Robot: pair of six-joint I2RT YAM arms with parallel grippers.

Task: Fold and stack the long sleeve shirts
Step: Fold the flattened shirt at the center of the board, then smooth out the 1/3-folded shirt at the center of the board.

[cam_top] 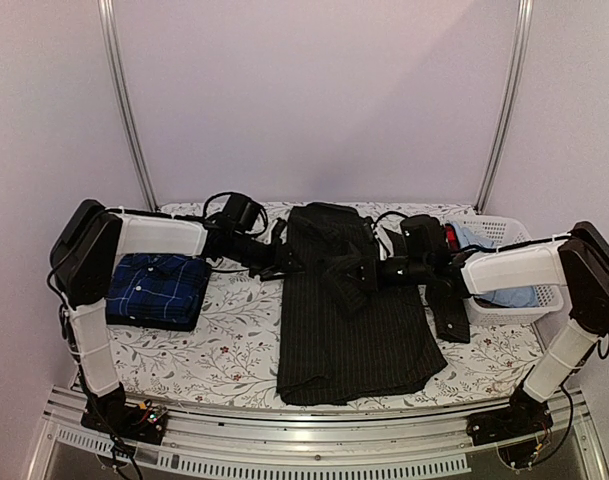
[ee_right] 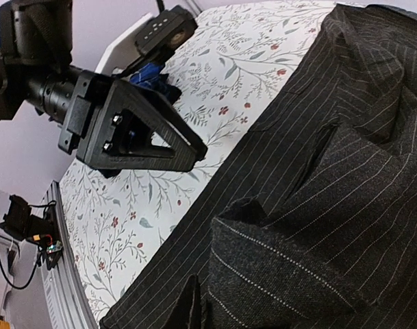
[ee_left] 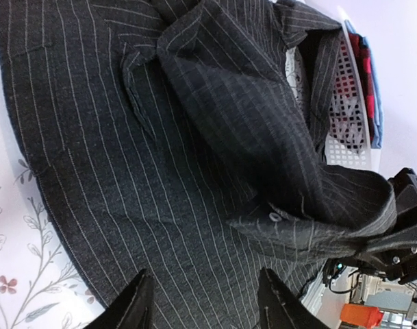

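the desk (cam_top: 234, 350) carries the black pinstripe shirt (cam_top: 349, 340) spread lengthwise down its middle, from the far edge to the near edge. i judge the step in hand is folding a sleeve (ee_left: 263, 157) in across the body. the navy check shirt (cam_top: 156, 288) lies folded by the left edge, well apart, as the base of the stack. to do this well i would carry the sleeve straight across and lay it flat with the cuff inside the body's outline, and only then let go. dropped in a bunch, it would leave a lump in every later fold. the right gripper (cam_top: 349, 275) looks pinched on the cuff end of that sleeve, which rises off the body toward it. the left gripper (ee_left: 205, 305) hangs spread just above the shirt's body, holding nothing. i would use it to press the cloth down while the sleeve settles.

hard to read: the other sleeve and the collar are lost in dark folds. the right gripper's fingertips are mostly buried in cloth, so i cannot tell how firm the pinch is. the basket (cam_top: 504, 232) at the right edge sits partly behind the right arm, its blue and red contents unclear.
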